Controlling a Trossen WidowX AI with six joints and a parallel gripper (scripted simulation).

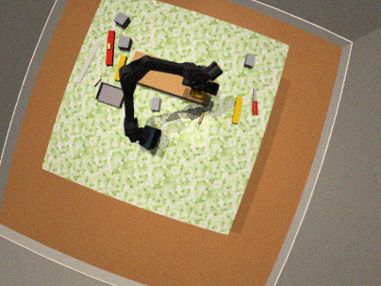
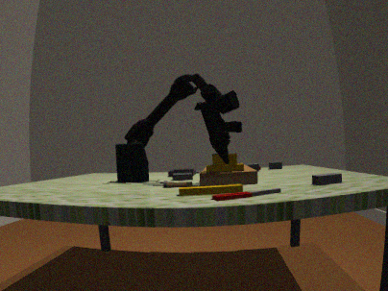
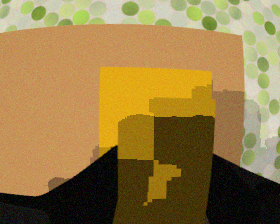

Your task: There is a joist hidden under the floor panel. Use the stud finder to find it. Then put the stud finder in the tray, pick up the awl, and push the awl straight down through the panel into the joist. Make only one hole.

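Observation:
The floor panel (image 1: 157, 80) (image 2: 240, 178) (image 3: 50, 100) is a tan slab; the joist is hidden. My gripper (image 1: 198, 92) (image 2: 225, 160) (image 3: 156, 152) is shut on the yellow stud finder (image 1: 196, 95) (image 2: 218, 163) (image 3: 135, 90), holding its upright grip. The stud finder's flat base is on or barely above the panel's right end in the wrist view, inside its edges. No lit indicator can be made out on it. The awl (image 1: 201, 118) (image 2: 178, 184), with a tan handle, lies beside the panel. The grey tray (image 1: 110, 95) stands off the panel's other end.
Grey blocks (image 1: 156, 104) (image 1: 249, 60) (image 2: 327, 179) stand around the panel. A yellow bar (image 1: 237, 110) (image 2: 210, 189) and a red-handled tool (image 1: 255, 107) (image 2: 231, 196) lie to the right. A red bar (image 1: 110, 56), another yellow bar (image 1: 119, 65) and a pale strip (image 1: 89, 62) lie to the left.

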